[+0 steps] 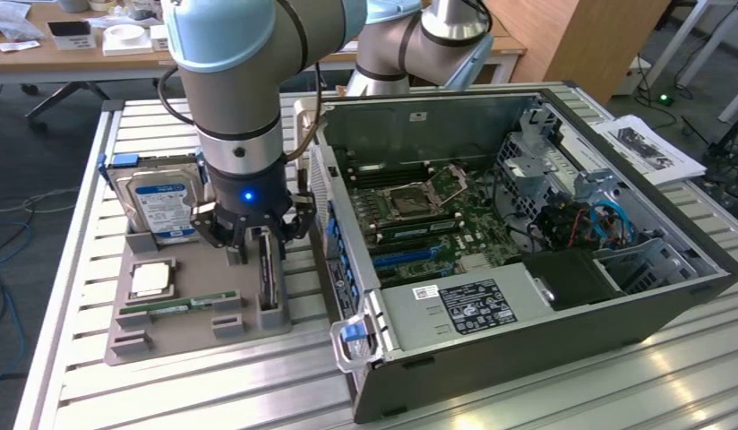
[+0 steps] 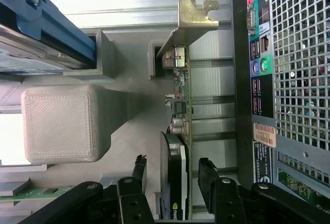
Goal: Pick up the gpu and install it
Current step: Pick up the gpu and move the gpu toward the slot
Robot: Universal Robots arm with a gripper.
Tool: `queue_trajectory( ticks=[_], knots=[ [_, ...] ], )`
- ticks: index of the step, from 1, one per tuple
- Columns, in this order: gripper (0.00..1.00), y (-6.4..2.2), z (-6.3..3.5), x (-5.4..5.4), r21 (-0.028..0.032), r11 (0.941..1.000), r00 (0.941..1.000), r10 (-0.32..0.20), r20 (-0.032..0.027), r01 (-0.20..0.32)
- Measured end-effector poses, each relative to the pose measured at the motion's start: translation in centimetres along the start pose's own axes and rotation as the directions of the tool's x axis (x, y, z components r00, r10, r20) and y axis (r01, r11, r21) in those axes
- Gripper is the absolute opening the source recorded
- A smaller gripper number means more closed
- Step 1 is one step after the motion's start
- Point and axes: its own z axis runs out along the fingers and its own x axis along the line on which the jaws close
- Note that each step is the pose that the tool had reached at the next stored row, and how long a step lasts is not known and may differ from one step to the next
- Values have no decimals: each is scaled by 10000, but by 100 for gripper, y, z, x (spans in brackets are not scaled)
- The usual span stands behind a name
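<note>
Gripper [image 2: 172,168] closest to lens: two black fingers [image 2: 206,180] released, one on each side of the gpu [image 2: 175,146], a small gap showing on both sides. Nothing grasped.

Gpu stands on its long edge, outside the computer case [image 2: 289,79], parallel to the case's rear panel and just beside it. Its grey metal bracket [image 2: 188,20] is at the end farthest from the fingers. The ported rear panel of the case faces the card.

Exterior view: arm comes straight down, gripper [image 1: 264,244] over the gpu [image 1: 269,282], which sits in a slot of the grey parts tray [image 1: 178,336]. The tray lies against the case [image 1: 525,269] on its rear-panel side. The gpu has the tray slot nearest the case.

Farther from the case on the same tray:
- green RAM stick [image 1: 178,305], standing on its long edge
- CPU [image 1: 151,279], beyond the RAM stick
- hard drive [image 1: 160,206] with blue-white label, upright at the tray's far end

Case lies on its side, side panel off, motherboard [image 1: 429,215] exposed. Case and tray both rest on the slatted metal table [image 1: 82,376].
</note>
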Motion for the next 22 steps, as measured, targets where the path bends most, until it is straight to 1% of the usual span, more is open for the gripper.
queue_trajectory(
  ticks=[8,9,22],
  knots=[
    [51,0,0,0,0,10000,10000,0,1,0],
    [45,0,0,0,0,10000,10000,0,0,0],
    [45,-1,16,0,-1,10000,10000,0,1,0]
  ],
)
